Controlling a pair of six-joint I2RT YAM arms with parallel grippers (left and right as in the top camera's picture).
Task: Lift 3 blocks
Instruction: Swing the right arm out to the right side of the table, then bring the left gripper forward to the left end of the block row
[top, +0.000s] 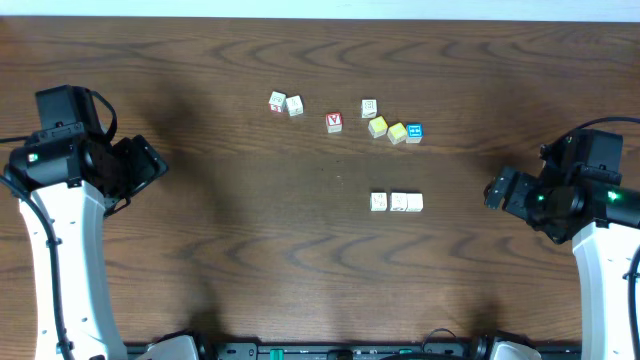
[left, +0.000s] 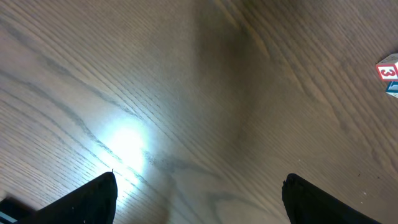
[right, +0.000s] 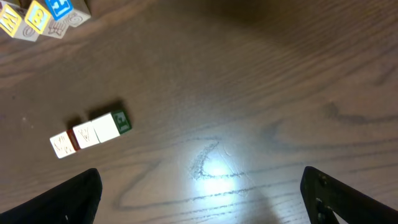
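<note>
blocks (top: 399, 202): 3, one row | other cubes (top: 377, 127): 7 | left and right jaws: spread wide, empty

We see a dark brown table (top: 250, 230) with strong wood grain running left to right, filling nearly the whole overhead view. A pale strip (top: 320, 8) runs along the far edge; we can't tell if it's wall or floor. A black rail (top: 330, 350) runs along the near edge. Soft shadows (top: 190, 110) sit on the left part of the top. There's a bright glare patch (left: 127, 146) in the left wrist view and a smaller glare spot (right: 214, 168) in the right wrist view.
</note>
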